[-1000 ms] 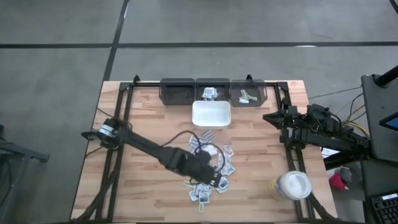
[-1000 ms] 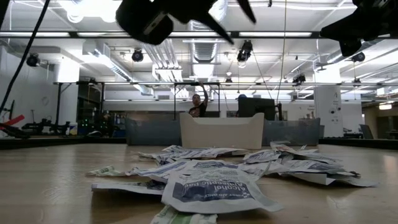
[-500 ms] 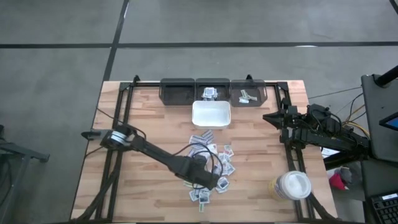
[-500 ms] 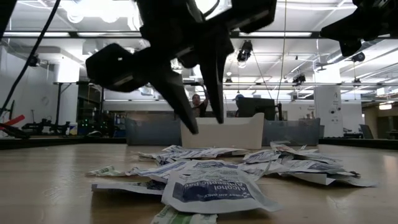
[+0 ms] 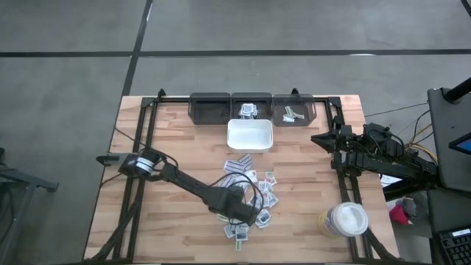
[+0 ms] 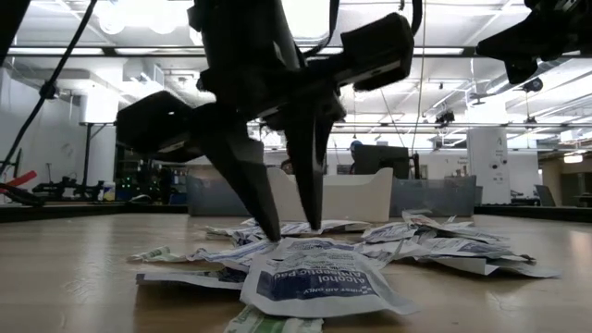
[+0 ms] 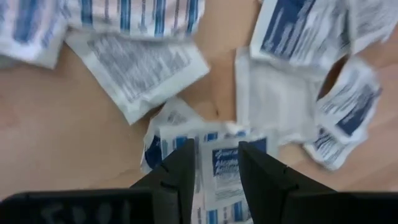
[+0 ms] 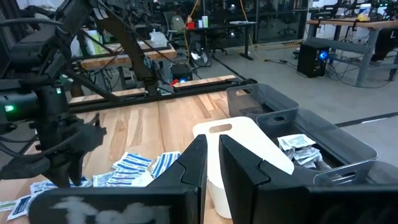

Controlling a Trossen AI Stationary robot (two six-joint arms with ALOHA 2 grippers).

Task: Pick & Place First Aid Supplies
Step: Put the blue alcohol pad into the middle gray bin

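- The left gripper [image 5: 244, 211] sits lower centre of the high view, down over the pile of first aid packets [image 5: 249, 197].
- In the low view its 2 fingers [image 6: 248, 185] stand apart, tips reaching the packets at mid-frame; nothing is clamped yet.
- The left wrist view shows a blue-printed alcohol pad packet [image 7: 219, 168] lying between the spread fingers, at the bottom centre.
- The white tray [image 5: 250, 135] lies upper centre, above the pile, just below 3 dark bins [image 5: 252, 107].
- A white-lidded jar [image 5: 346, 219] stands at the lower right.
- The right gripper [image 5: 318, 138] waits at the right table edge, fingers narrow, holding nothing.
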